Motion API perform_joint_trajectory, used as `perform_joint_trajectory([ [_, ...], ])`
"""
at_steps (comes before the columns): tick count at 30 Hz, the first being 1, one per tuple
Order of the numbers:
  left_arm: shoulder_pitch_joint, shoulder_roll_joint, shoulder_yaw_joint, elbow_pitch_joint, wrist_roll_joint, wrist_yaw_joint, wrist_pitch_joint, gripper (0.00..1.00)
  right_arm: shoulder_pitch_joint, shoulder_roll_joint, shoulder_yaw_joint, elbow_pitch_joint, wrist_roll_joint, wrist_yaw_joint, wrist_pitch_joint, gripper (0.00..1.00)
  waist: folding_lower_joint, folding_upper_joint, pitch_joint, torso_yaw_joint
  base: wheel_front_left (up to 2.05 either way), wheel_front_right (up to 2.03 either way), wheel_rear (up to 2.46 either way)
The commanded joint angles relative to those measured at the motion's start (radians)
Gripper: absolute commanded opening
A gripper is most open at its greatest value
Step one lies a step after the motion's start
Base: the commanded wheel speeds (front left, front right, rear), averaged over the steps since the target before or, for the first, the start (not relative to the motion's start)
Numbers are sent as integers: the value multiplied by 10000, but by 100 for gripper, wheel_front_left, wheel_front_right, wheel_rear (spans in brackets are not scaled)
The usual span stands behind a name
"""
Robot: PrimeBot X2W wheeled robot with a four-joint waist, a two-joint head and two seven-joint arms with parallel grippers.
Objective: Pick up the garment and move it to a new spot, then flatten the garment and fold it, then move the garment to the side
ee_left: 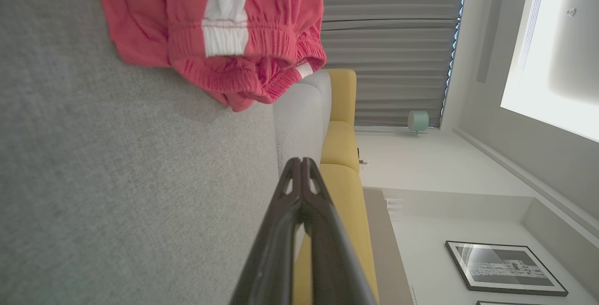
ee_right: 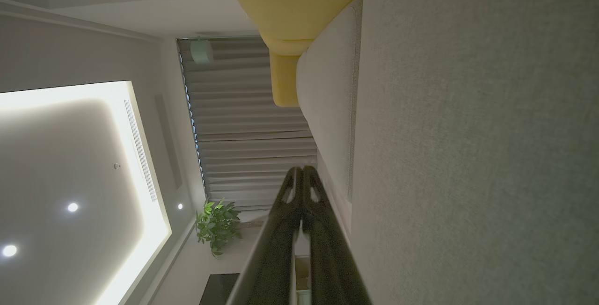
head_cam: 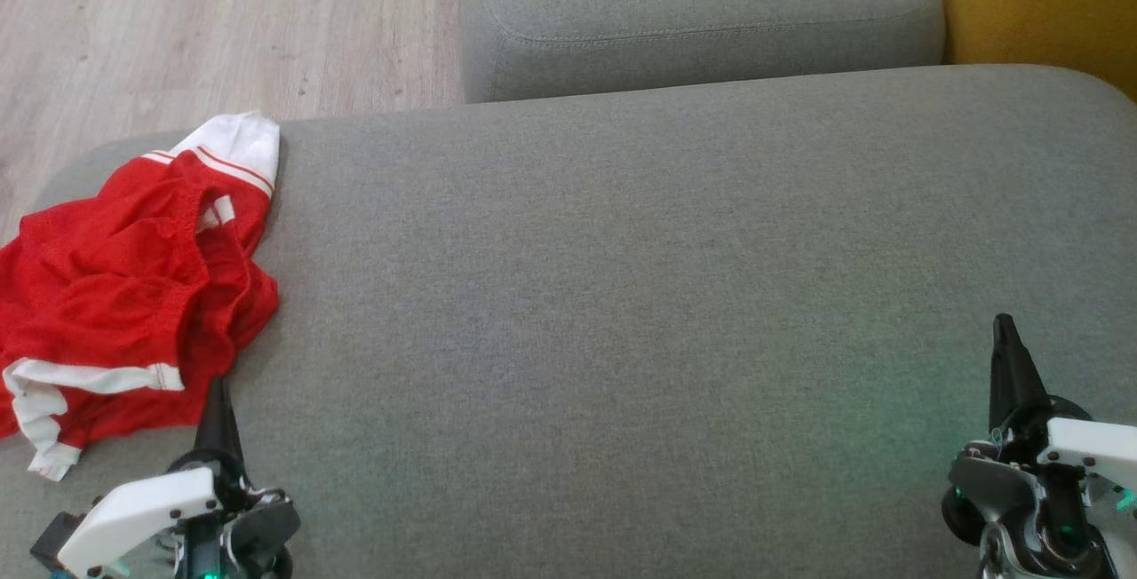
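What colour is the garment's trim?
White, against the red garment; it shows best in the head view.

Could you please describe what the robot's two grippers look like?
The left gripper and right gripper look alike. Each has two long, dark fingers that taper to a narrow point, with oval cut-outs near the tips. Behind the fingers sits a white plate dotted with dark screws, over grey and black parts with green lights.

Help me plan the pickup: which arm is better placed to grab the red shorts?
Left. The shut left gripper sits beside the red shorts; the right gripper is far across the sofa seat.
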Motion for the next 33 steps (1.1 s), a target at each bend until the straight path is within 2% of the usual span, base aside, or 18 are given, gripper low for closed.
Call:
perform_joint_trajectory([
  [1, -512, 73, 330, -280, 101, -73, 40, 0, -519, -53, 199, -314, -94, 136, 64, 0, 0, 0, 0, 0, 0, 0, 0],
  [12, -512, 73, 330, -280, 102, -73, 41, 0, -520, -52, 198, -314, -95, 136, 65, 0, 0, 0, 0, 0, 0, 0, 0],
  [13, 0, 0, 2, 0, 0, 0, 0, 100, 0, 0, -2, 0, 0, 0, 0, 100, 0, 0, 0, 0, 0, 0, 0],
  [17, 273, -55, -37, 515, -2, 5, -11, 100, 287, 59, 34, 503, 1, -32, -11, 100, 0, 0, 1, 0, 0, 0, 0],
  [25, 211, -48, -103, 483, 379, 3, -222, 100, 247, 53, 214, 483, -253, -23, -220, 100, 0, 0, -27, 2, 0, 0, 0],
  [33, 229, -40, -234, 189, 1351, 31, -460, 100, 231, 46, 279, 310, -1451, -12, -456, 100, 0, 0, -65, 1, 0, 0, 0],
])
